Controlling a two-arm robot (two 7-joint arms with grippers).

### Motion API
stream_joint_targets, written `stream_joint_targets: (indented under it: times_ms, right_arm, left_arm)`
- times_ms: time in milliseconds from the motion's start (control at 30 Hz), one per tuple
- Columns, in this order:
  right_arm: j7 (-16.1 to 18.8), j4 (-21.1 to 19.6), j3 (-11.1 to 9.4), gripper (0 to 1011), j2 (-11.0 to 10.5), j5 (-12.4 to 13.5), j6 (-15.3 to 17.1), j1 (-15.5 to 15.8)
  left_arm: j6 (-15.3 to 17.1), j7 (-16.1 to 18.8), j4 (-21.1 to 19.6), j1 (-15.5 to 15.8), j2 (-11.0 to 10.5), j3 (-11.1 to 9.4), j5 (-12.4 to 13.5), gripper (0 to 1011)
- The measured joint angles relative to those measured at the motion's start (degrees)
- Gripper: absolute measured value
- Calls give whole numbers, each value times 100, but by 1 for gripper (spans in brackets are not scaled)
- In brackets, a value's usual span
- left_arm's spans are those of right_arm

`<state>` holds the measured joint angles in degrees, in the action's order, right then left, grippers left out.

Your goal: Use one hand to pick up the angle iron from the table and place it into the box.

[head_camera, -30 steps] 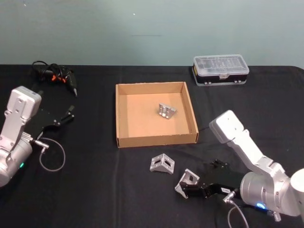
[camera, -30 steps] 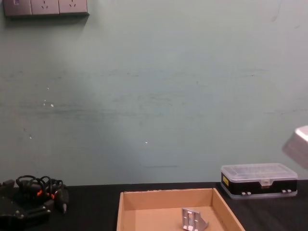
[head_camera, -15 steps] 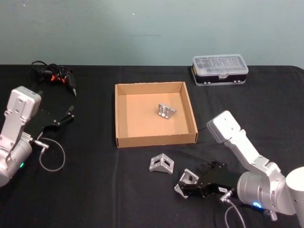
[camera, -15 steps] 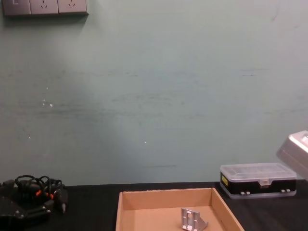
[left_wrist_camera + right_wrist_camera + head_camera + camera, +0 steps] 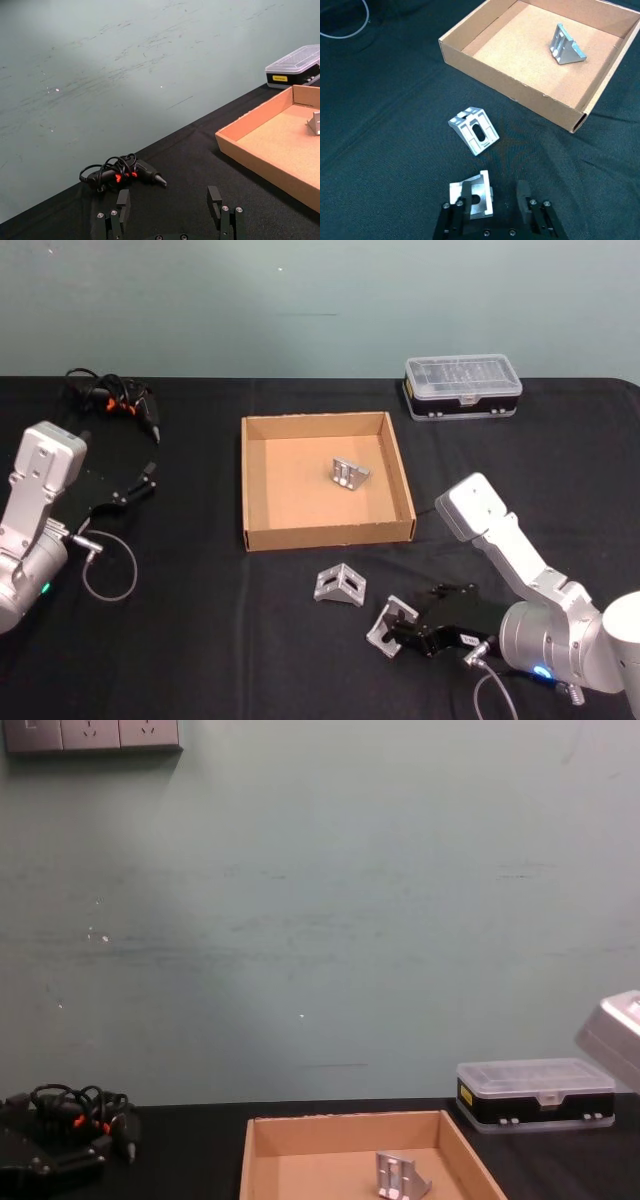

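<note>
the small silver metal angle iron nearest the robot lies on the flat matte black table, out in front of the shallow tan cardboard box and toward the robot's right. the right gripper, black with black-tipped fingers on a silver-grey arm, is low over the table at this piece. its fingers are spread apart. in the right wrist view one finger overlaps the angle iron and the other stands just beside it over bare table, so nothing is clamped.

a second angle iron of the same kind rests on the table between the first piece and the box's near wall, apart from both. a third angle iron sits inside the box, toward its far right part.

beyond the box's far right corner stands a black plastic case with a clear lid. at the table's far left lies a black corded tool with orange marks.

the left gripper is off at the table's left side, well apart from the box, fingers wide and empty.
</note>
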<state>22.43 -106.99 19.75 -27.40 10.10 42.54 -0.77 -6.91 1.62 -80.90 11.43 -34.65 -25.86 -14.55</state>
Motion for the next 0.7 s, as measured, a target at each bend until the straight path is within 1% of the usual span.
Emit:
stream_joint_targets:
  times_ms: [67,100,133,167,267,300,433,467,500,567,700]
  right_arm:
    - [0,-1,0,549,0,0,0,0]
    - [0,-1,0,488,-1,0,1,0]
    - [0,-1,0,488,-1,0,1,0]
    - [0,-3,0,405,-3,0,2,0]
    - [0,-4,0,345,-3,0,3,1]
    - [0,-5,0,282,-4,0,4,1]
    - [-1,-7,0,205,-6,0,5,1]
    - [0,-7,0,148,-6,0,5,1]
    - [0,-8,0,112,-6,0,5,1]
    - [0,-8,0,82,-6,0,5,0]
    - [-2,-38,-3,80,-6,-15,-27,20]
  left_arm:
    - [0,0,0,0,0,0,0,1011]
    - [0,0,0,0,0,0,0,1011]
    - [0,0,0,0,0,0,0,1011]
    - [0,0,0,0,0,0,0,1011]
    - [0,0,0,0,0,0,0,1011]
    - [0,0,0,0,0,0,0,1011]
    - [0,0,0,0,0,0,0,1011]
    - [0,0,0,0,0,0,0,1011]
    - [0,0,0,0,0,0,0,1011]
    - [0,0,0,0,0,0,0,1011]
    - [0,0,0,0,0,0,0,1011]
